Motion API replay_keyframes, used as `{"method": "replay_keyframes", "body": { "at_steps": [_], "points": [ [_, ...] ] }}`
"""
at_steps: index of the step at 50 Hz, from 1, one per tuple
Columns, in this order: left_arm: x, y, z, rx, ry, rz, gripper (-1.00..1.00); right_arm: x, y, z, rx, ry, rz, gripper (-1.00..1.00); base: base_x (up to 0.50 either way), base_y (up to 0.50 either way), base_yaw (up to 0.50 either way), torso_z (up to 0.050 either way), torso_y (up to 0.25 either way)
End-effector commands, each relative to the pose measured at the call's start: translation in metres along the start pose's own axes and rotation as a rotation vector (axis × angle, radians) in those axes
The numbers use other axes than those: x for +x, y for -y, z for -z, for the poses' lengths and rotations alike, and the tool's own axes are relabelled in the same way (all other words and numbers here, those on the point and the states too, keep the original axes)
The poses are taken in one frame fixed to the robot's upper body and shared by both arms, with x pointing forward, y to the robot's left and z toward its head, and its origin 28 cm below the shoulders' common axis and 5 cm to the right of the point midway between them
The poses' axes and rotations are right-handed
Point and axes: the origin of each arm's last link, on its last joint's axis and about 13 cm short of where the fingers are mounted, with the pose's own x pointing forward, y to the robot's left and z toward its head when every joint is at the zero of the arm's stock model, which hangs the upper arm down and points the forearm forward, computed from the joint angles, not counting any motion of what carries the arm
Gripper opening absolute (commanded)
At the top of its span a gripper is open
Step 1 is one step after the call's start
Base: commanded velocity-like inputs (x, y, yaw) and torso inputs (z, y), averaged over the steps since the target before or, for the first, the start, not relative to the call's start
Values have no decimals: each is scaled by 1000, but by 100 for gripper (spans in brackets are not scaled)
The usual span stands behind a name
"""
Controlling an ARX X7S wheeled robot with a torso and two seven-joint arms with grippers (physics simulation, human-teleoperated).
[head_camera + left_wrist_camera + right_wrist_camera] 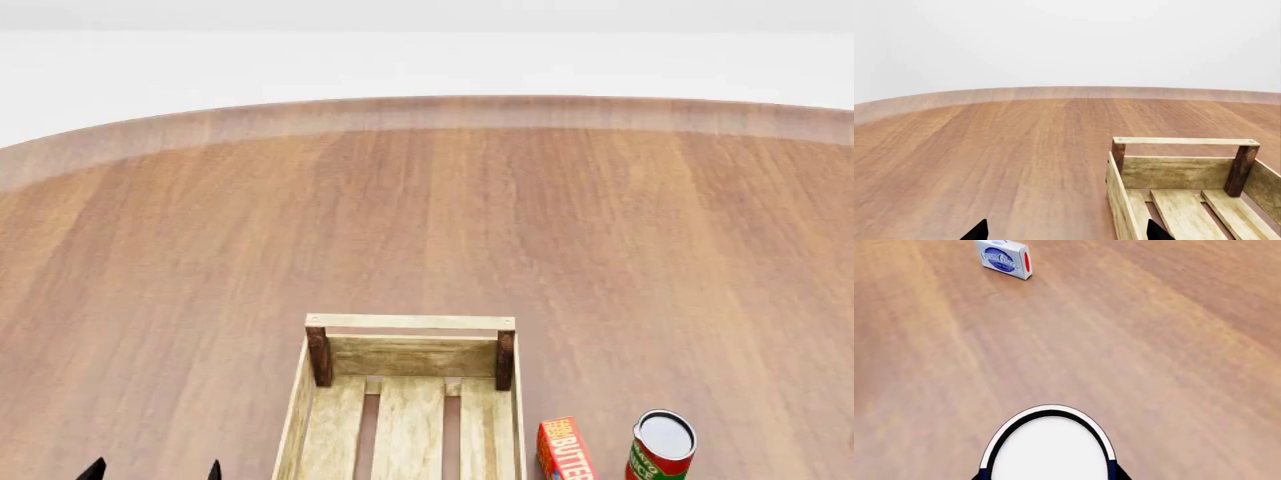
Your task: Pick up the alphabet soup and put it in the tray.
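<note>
The alphabet soup (1049, 450), likely rigid and slippery, sits at six o'clock between the right gripper's (1049, 475) fingers; whether they clamp it is unclear.

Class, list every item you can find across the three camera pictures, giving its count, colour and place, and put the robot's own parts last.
table: one, reddish-brown wood, under everything.
tray: one, light wood with darker corner posts, near middle of the head view, nothing visible inside it.
butter box: one, orange-red, just right of the tray.
red-and-green can: one, pale top, right of the butter box.
blue-and-white box: one, red oval on its end, lying on the table in the right wrist view.
alphabet soup: one, pale top with dark blue rim, close under the right wrist camera.
left gripper: one, black fingertips apart, left of the tray.
right gripper: fingertips not clearly shown.
</note>
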Motion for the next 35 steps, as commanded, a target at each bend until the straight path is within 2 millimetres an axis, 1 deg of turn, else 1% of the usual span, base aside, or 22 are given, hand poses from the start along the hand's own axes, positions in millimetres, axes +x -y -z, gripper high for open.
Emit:
{"method": "replay_keyframes", "body": {
  "at_steps": [1,3,10,14,18,23,26,28,33,35],
  "points": [
    [0,0,0,0,0,0,100,-4,-3,-4,-6,8,-25,-100,0,0,0,0,0],
    [0,0,0,0,-1,0,100,-5,-4,-5,-12,8,-31,-100,0,0,0,0,0],
    [0,0,0,0,-1,-1,100,-18,-19,-13,-55,33,-117,-100,0,0,0,0,1],
    [0,0,0,2,0,-1,100,-21,-23,-17,-72,36,-148,-100,0,0,0,0,0],
    [0,0,0,1,-1,-1,100,-28,-31,-26,-65,65,-198,-100,0,0,0,0,0],
    [0,0,0,1,0,0,100,-40,-45,-37,-86,105,-269,-100,0,0,0,0,0],
    [0,0,0,2,1,0,100,-44,-50,-40,-89,115,-294,-100,0,0,0,0,0],
    [0,0,0,2,0,0,100,-51,-55,-46,-86,140,-330,-100,0,0,0,0,5],
    [0,0,0,2,1,2,100,-65,-68,-61,-147,184,-423,-100,0,0,0,0,0],
    [0,0,0,3,2,2,100,-67,-71,-64,-165,190,-443,-100,0,0,0,0,0]
  ]
}}
